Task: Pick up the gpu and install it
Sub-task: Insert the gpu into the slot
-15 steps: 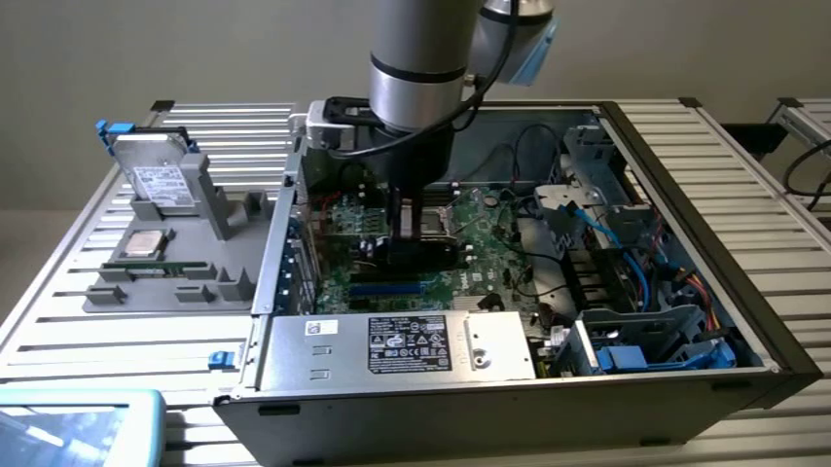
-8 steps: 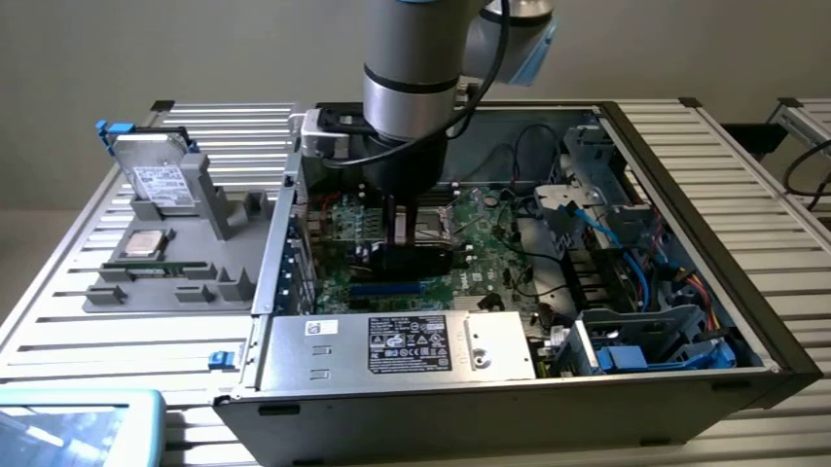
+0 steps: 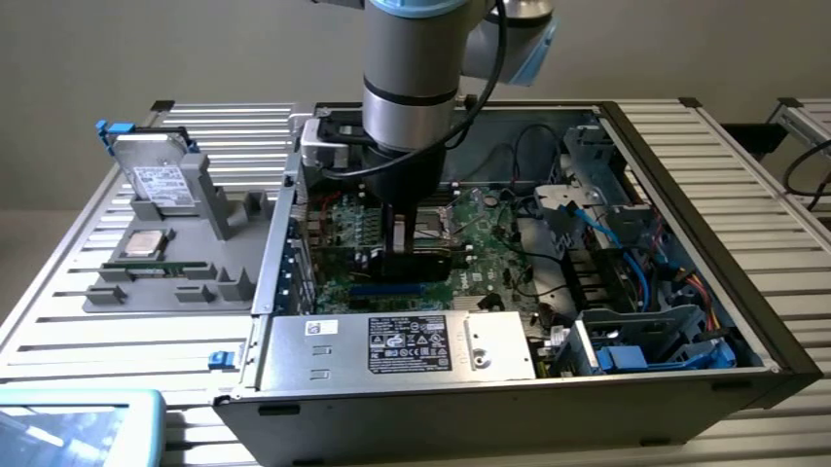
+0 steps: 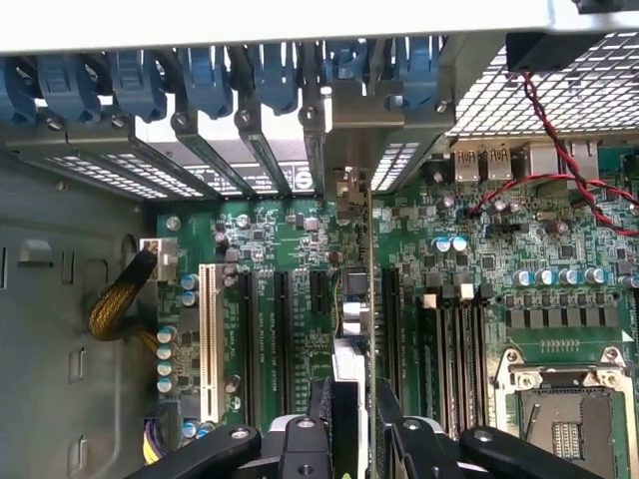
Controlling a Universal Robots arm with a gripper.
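The robot arm's black two-fingered gripper [image 3: 415, 249] is down inside the open grey computer case [image 3: 766, 341]. Its fingers [image 4: 324, 409] are pinched close on both faces of the gpu [image 4: 355, 299], a thin flat green-and-black card held upright on its edge just beneath the gripper, over the green motherboard [image 4: 300, 334]. The card's metal end bracket [image 4: 344, 190] meets the rear slot openings with blue latches [image 4: 205, 80], at the far end from the fingers (whether it sits fully in its slot I cannot tell). A long white slot [image 4: 208, 339] lies to one side of the gripper and a silver processor socket [image 4: 564, 419] to the other.
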